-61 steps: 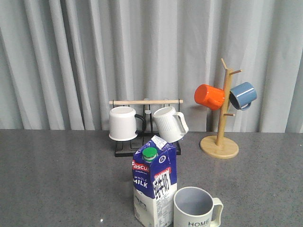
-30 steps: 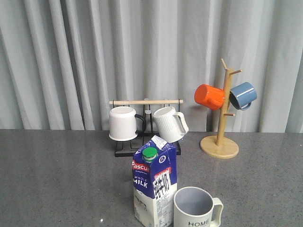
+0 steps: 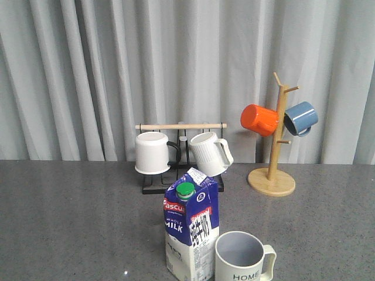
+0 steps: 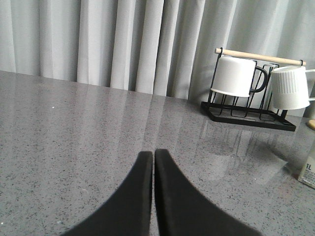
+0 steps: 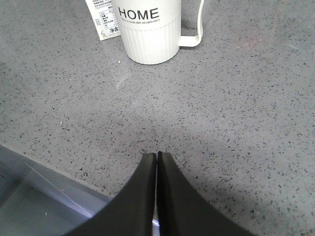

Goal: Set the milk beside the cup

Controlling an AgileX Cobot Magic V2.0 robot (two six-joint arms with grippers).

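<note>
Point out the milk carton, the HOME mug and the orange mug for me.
milk carton (image 3: 188, 225): front view, on its blue front panel below the green cap.
HOME mug (image 3: 239, 257): front view, on its greyish inside wall.
orange mug (image 3: 259, 119): front view, on its side, hanging on the wooden tree.

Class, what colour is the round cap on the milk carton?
Green. The cap on the milk shows best in the front view.

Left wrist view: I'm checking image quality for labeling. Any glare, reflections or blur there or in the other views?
Left wrist view: the matte table shows no clear reflection of the curtain or mug rack; the shut left hand is soft. Front view: even light, sharp, the cup cropped. Right wrist view: the cup's lettering is crisp, with faint shadow near the right hand.
</note>
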